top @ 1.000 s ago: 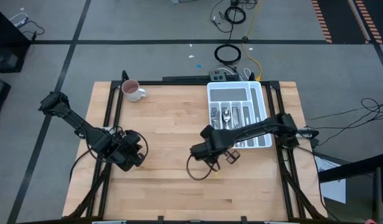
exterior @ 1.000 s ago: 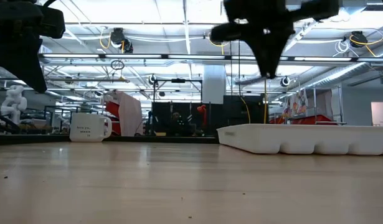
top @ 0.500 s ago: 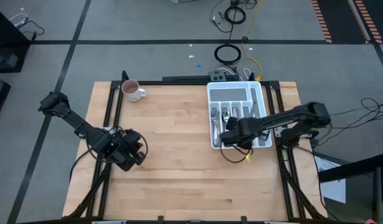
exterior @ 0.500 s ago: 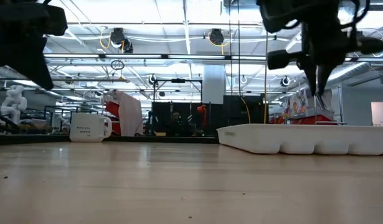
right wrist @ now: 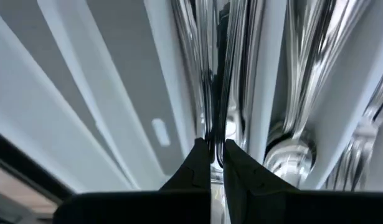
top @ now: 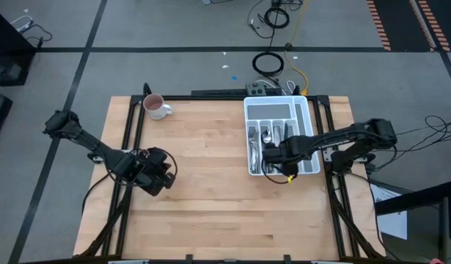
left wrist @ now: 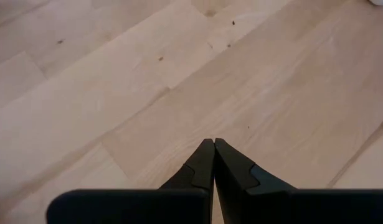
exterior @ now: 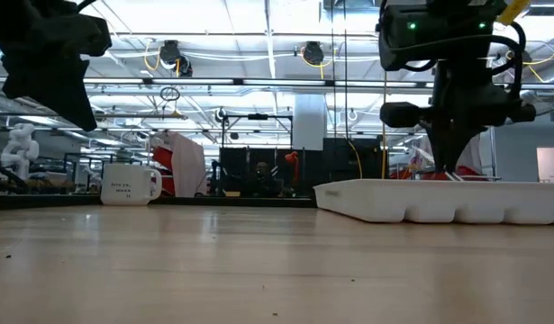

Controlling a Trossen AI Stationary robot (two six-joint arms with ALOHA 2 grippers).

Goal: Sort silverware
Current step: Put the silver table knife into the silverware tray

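Over the near end of the white tray [top: 307, 108], at about three o'clock on the bench [top: 210, 191], the right pincer [right wrist: 216, 152] hangs low in a compartment, its tips nearly together on a slim piece of the silverware [top: 268, 137] that lies lengthwise among the pieces already lying there. Judged risks: released from this nearly flat attitude, the piece may tip across a divider into the wrong compartment, and the tips may snag neighbouring handles on withdrawal and drag them out. The left pincer [left wrist: 213, 163], closed on nothing, waits over bare wood at nine o'clock.
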